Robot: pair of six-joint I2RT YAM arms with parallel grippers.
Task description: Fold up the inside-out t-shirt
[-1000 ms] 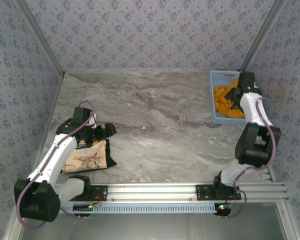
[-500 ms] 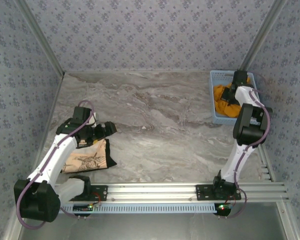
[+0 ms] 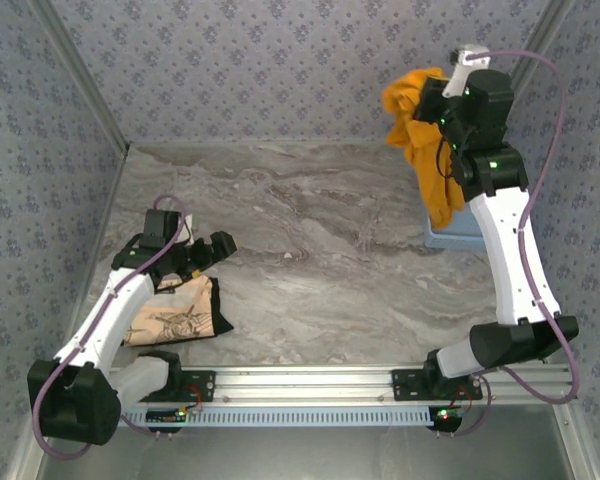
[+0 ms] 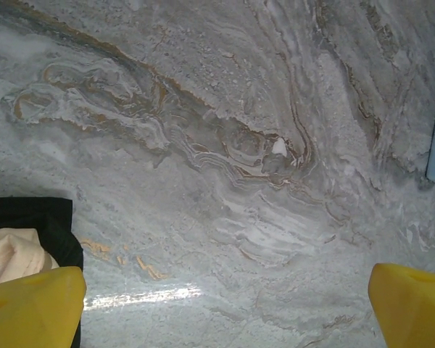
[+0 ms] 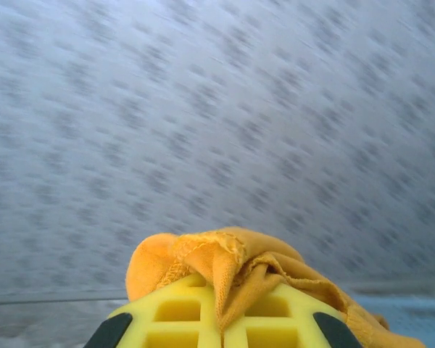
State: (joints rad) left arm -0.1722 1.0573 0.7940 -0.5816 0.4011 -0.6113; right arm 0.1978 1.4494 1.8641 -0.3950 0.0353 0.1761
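The right gripper [image 3: 428,100] is closed tight on the orange t-shirt [image 3: 435,175], which hangs bunched in the air above the blue basket [image 3: 450,238]. The left gripper [image 3: 208,252] stands wide open and empty. Spreading and all folding are not yet done.

From overhead I see the right tool [image 3: 432,103] high at the far right, with the inside-out t-shirt [image 3: 425,150] caught in it and hanging down. The shirt's lower end dangles above the basket [image 3: 458,238], which stands on the worktop [image 3: 310,220] in the far right corner. On the left, the cloth [image 3: 175,315] lies near the front edge. The left tool [image 3: 212,252] hangs at the cloth's far edge — well apart from the basket.
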